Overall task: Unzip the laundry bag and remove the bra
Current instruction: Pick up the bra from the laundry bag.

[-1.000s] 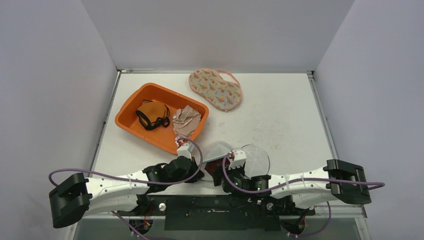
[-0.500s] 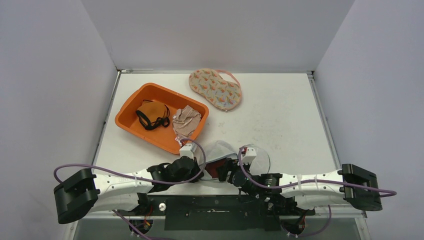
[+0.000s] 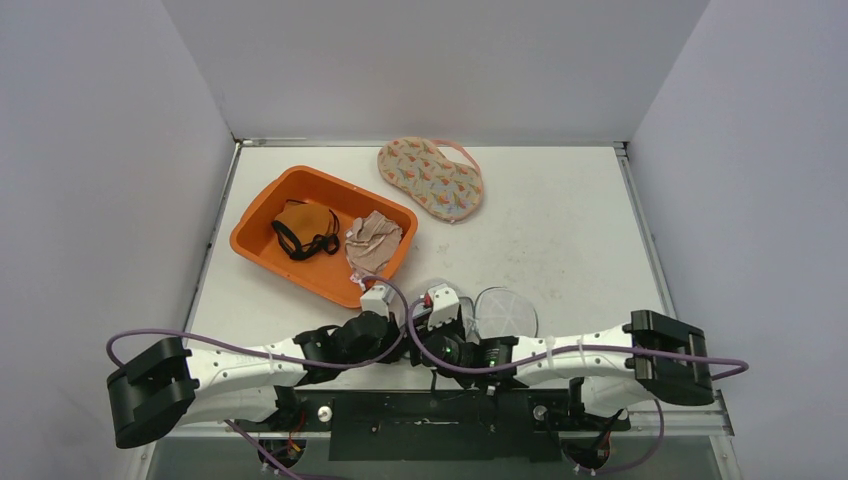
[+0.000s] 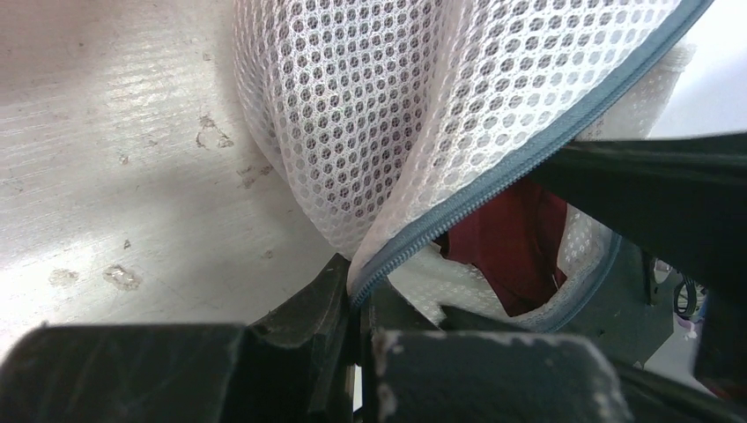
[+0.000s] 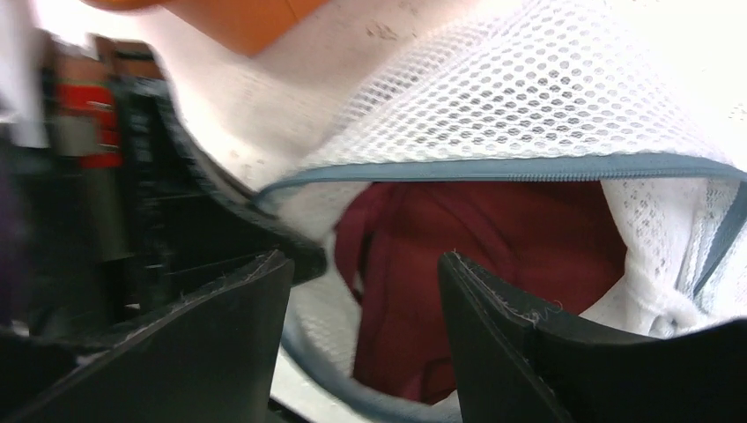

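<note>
Left gripper (image 4: 357, 304) is pinched tight on the grey zipper edge of the mesh laundry bag (image 4: 352, 106), which lies on the table (image 4: 106, 132). Right gripper (image 5: 366, 269) hangs spread at the bag's unzipped mouth, with the dark red bra (image 5: 493, 229) inside.

The laundry bag (image 4: 352, 115) is white honeycomb mesh edged with a grey-blue zipper (image 5: 528, 167). The zipper is parted into a wide mouth. The left hand (image 4: 357, 291) has closed on the zipper edge at its fingertips, and the mesh rises in loose folds away from it. The bra (image 5: 493, 229), dark red and crumpled, lies inside the mouth, partly under the mesh. It sits just beyond the spread fingers of the right hand (image 5: 363, 260), facing the gap between them.
</note>
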Motion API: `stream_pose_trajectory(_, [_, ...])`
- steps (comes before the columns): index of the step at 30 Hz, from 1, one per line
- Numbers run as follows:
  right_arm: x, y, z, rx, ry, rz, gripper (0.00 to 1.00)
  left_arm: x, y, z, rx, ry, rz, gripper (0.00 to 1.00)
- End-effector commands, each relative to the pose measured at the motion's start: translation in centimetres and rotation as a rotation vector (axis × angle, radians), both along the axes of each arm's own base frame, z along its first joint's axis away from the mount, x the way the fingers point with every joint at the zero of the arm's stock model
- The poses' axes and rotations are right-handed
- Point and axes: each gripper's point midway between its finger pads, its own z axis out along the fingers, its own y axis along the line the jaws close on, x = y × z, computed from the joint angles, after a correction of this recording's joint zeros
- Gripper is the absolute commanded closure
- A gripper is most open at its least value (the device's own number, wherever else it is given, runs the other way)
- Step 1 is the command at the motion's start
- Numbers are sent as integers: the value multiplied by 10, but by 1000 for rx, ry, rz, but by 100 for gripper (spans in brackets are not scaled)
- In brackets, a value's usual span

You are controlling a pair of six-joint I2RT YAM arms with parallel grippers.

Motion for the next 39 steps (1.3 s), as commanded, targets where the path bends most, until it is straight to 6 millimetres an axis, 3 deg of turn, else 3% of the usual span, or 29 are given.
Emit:
stream_pose_trajectory(1, [9,-4,-21,-130,-2,61,39,1,6,-6,26,-5,20,100])
stream_pose_trajectory(7, [16,-2,-41,-148,21,43,47,-2,17,-18,65,32,53,100])
stream_pose_trajectory(12, [27,-22,-48,-118,26,-72,63,-4,28,-26,110,47,75,100])
stream_pose_trajectory(17, [31,-38,-41,-82,8,-135,69,-6,36,-33,141,59,92,100])
stream_pose_trajectory(20, [28,-31,-36,-65,-1,-82,64,-6,37,-35,149,62,95,100])
stream_pose_trajectory(26, [17,-6,-22,-12,-41,26,39,-4,33,-34,145,65,94,100])
stream_pose_trajectory(39, [28,4,-54,-139,-59,-36,35,-6,30,-26,91,59,84,100])
